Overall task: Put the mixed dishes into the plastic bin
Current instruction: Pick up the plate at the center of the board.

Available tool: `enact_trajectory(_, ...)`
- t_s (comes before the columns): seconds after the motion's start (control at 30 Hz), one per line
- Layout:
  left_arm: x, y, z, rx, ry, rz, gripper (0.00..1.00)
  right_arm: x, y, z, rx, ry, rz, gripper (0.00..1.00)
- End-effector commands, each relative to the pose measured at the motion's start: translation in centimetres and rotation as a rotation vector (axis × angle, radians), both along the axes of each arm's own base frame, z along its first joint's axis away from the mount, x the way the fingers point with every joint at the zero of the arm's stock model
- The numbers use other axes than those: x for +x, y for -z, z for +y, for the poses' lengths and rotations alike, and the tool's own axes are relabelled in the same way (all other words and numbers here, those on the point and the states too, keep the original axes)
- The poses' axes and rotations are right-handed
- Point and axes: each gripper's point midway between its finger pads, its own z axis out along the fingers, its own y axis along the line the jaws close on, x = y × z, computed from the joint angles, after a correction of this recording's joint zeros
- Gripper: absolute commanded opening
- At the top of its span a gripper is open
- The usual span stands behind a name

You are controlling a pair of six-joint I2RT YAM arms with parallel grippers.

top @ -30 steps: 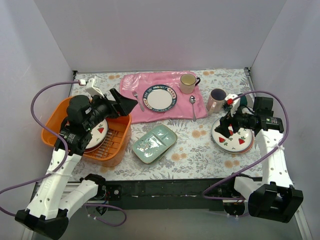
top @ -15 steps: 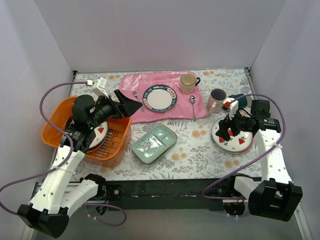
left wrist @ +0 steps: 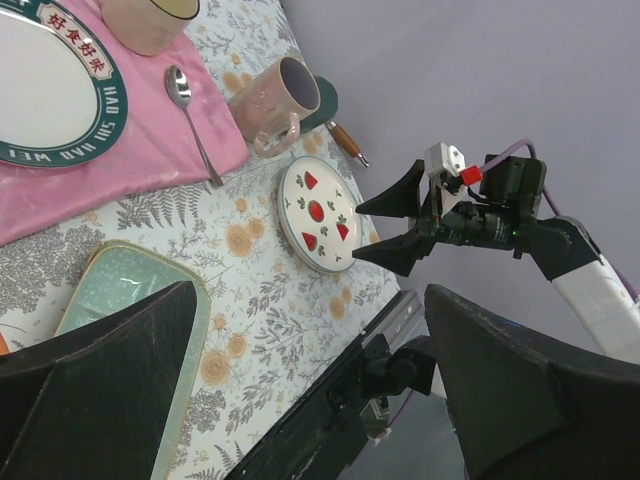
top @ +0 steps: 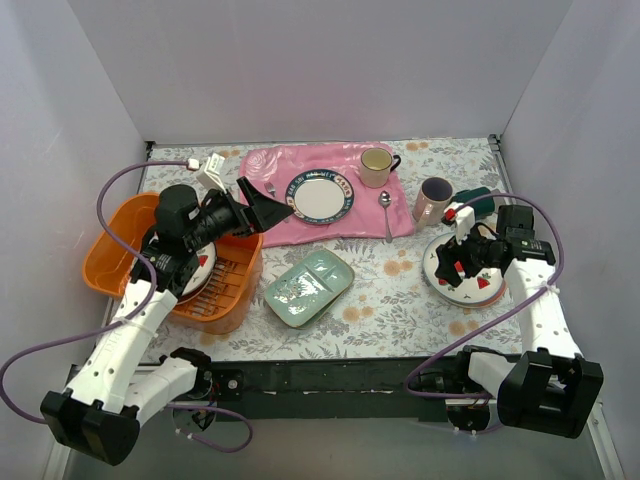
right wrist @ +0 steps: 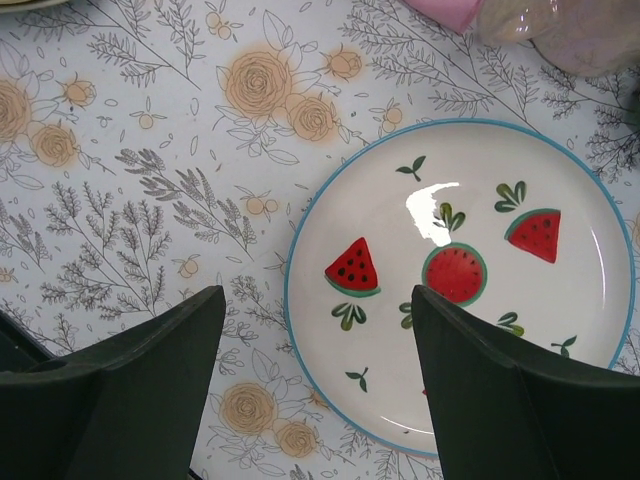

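Note:
The orange plastic bin point(top: 105, 250) stands at the left and holds a white plate with a red mark point(top: 198, 266), partly hidden by my left arm. My left gripper point(top: 263, 209) is open and empty, above the bin's right rim and pointing right. The pale green divided tray point(top: 308, 287) lies mid-table and shows in the left wrist view point(left wrist: 120, 290). The white watermelon plate point(top: 472, 278) lies at the right. My right gripper point(top: 452, 262) is open well above its left part point(right wrist: 470, 290), fingers point(right wrist: 120, 390) not yet around the rim. The pink mug point(top: 432, 200) and dark green mug point(top: 482, 200) stand behind it.
A pink cloth mat point(top: 260, 165) at the back holds a blue-rimmed white plate point(top: 320, 195), a cream-yellow mug point(top: 376, 166), a spoon point(top: 386, 212) and a fork point(top: 275, 200). Walls close the table on three sides.
My left gripper has swung right and forward from over the bin toward the mat's edge. My right gripper has shifted slightly nearer over the watermelon plate's left edge.

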Motion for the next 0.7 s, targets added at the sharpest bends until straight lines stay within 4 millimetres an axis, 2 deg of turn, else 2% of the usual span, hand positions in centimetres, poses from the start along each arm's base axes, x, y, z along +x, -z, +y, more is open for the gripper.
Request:
enact_trajectory(0.0,-0.4,0.1,-0.8,-0.029,0.043,0.017,0.98,0.2,1.0,-0.9,-0.042,0.029,0.006,0.82)
enact_trajectory(0.23,-0.4,1.2,-2.7,-0.024,0.069,0.057,0.98,-0.1,2.3,-1.4,-0.084,0.043,0.035,0.82)
enact_trajectory(0.27,-1.0,1.3,-3.6,-0.016,0.095,0.054,0.98,-0.1,2.4,-1.5,-0.091,0.043,0.040,0.82)
enact_trajectory(0.33,-0.6,2.1,-4.6,0.017,0.078,0.061,0.98,-0.2,2.9,-1.8,-0.111,0.051,0.054,0.82)
enact_trajectory(0.37,-1.4,2.3,-5.9,0.035,0.111,0.055,0.98,-0.2,3.1,-2.1,-0.128,0.063,0.063,0.81)
enact_trajectory(0.4,-1.2,2.2,-6.2,0.058,0.094,0.044,0.98,-0.3,3.3,-2.2,-0.137,0.071,0.074,0.81)
enact_trajectory(0.47,-1.5,3.2,-7.8,0.100,0.120,0.062,0.98,-0.6,3.9,-2.6,-0.165,0.083,0.100,0.81)
enact_trajectory(0.57,-1.5,4.5,-9.0,0.163,0.117,0.078,0.98,-0.7,4.6,-2.8,-0.192,0.087,0.118,0.79)
enact_trajectory(0.67,-1.7,4.9,-9.9,0.201,0.125,0.077,0.98,-0.6,5.0,-2.8,-0.219,0.081,0.121,0.78)
